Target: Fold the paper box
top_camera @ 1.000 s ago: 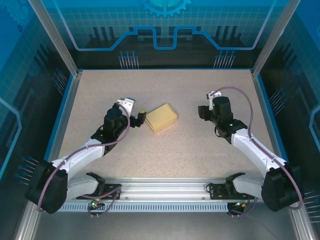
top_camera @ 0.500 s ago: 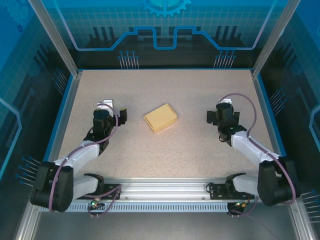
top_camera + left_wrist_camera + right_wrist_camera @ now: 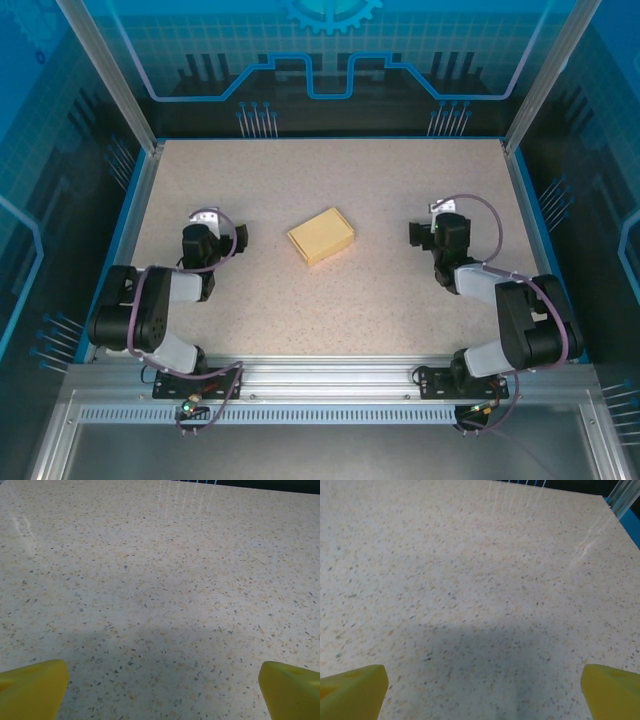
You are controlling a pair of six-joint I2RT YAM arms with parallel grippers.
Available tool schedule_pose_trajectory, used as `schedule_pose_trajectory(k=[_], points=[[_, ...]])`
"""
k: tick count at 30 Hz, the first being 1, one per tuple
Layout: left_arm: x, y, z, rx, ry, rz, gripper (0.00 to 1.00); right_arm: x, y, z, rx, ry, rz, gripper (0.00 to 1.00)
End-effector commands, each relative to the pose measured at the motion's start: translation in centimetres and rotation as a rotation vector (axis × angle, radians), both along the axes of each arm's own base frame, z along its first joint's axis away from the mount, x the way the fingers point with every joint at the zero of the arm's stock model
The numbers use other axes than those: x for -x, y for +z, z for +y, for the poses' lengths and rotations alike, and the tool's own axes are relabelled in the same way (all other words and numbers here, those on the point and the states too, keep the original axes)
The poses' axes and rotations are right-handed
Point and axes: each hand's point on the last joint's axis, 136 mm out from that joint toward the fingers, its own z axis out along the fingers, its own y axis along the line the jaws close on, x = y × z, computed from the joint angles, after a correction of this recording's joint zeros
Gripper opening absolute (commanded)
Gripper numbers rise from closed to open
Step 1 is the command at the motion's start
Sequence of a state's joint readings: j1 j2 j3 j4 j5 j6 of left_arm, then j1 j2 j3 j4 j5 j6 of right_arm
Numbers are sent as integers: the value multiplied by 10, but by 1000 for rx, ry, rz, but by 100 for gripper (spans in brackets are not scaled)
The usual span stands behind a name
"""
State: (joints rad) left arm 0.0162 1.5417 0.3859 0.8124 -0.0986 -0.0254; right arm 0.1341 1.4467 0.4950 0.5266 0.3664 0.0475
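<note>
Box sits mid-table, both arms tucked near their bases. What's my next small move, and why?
Probably none: hold position and check the fold as done. The paper box looks like a closed rectangular block, and the left gripper and right gripper stand open, apart from it, holding nothing.

left claw pulled back from paper box, right claw withdrawn, both arms folded home
</note>
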Motion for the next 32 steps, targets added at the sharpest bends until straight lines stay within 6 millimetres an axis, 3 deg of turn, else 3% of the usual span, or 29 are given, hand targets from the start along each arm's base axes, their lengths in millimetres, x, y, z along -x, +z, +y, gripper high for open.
schedule_pose_trajectory(k=[1, 32], points=[[-7, 20, -7, 21, -46, -101, 99, -8, 9, 1, -56, 54, -78, 100], [-7, 20, -9, 18, -53, -100, 99, -12, 8, 6, -44, 75, -65, 100]])
